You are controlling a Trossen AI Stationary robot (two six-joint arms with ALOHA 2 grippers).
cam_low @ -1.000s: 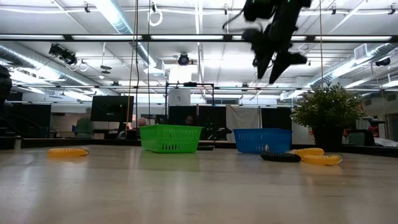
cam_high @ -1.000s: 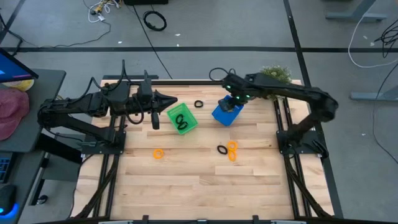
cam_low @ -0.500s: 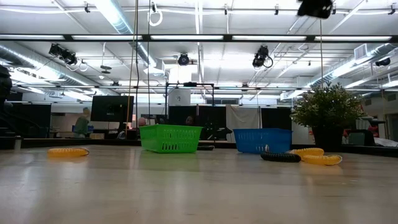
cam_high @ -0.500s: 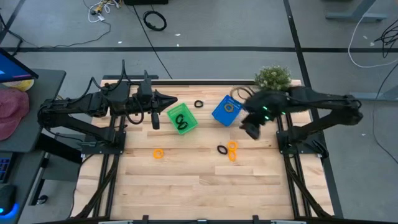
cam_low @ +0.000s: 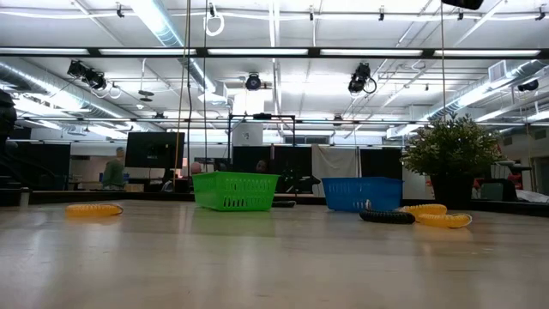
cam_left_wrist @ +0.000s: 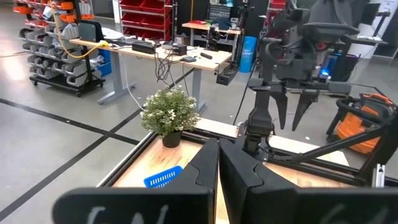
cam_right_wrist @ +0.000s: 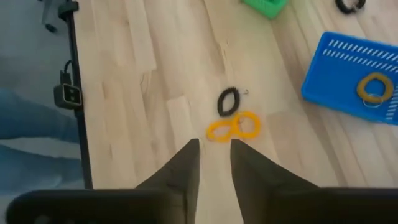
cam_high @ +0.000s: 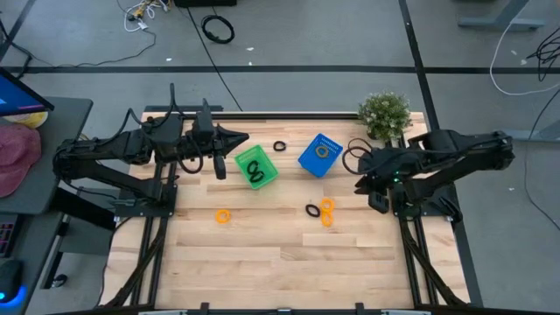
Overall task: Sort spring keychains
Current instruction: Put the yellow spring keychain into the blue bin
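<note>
This is a robotics lab or engineering workshop in an open industrial hall. Beyond the left arm's closed fingers (cam_left_wrist: 217, 180) stand red shelving racks (cam_left_wrist: 146, 15) loaded with bins, a grey parts-bin rack (cam_left_wrist: 46, 53) and a standing desk (cam_left_wrist: 149, 53) strewn with cables and electronics. The floor (cam_high: 350, 35) is bare polished concrete marked with dark tape lines, with loose cables lying on it. From worktop height, exposed ducts (cam_low: 34, 81), long strip lights (cam_low: 163, 21) and ceiling-hung cameras (cam_low: 252, 82) show overhead, with dark monitors (cam_low: 154, 148) along the far wall. The wooden worktop (cam_high: 262, 254) sits in a black metal frame (cam_high: 149, 254) carrying both arms.
</note>
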